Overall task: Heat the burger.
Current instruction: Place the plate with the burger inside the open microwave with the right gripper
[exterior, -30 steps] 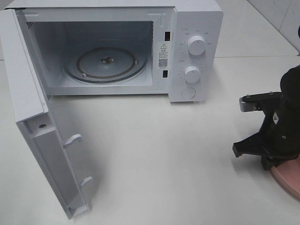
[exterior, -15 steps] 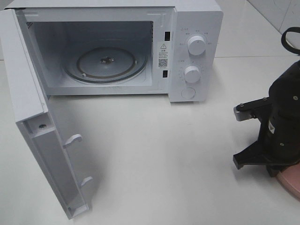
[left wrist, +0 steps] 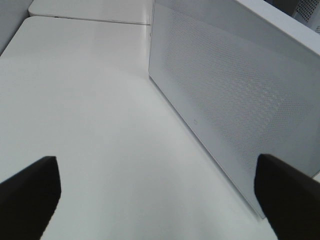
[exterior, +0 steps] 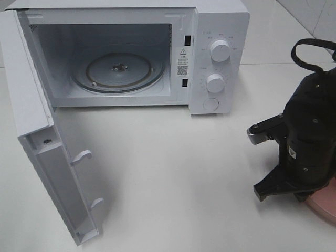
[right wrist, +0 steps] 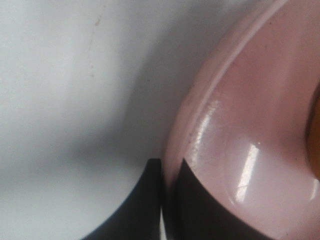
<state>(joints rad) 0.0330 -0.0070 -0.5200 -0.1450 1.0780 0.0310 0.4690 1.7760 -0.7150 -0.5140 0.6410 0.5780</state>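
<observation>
Only a sliver of the burger shows, an orange-brown curve at the very edge of the right wrist view, over the glossy pink plate; from above the arm hides it. The right fingers are pinched on the plate's rim, one on either side. The plate sits on the white counter, well right of the microwave, whose door stands wide open. The left fingers are spread wide, holding nothing.

A white microwave stands toward eleven o'clock on the white table. Its door is swung open toward eight o'clock, showing the glass turntable inside. At four o'clock the black right arm bends over the edge of a pink plate.
</observation>
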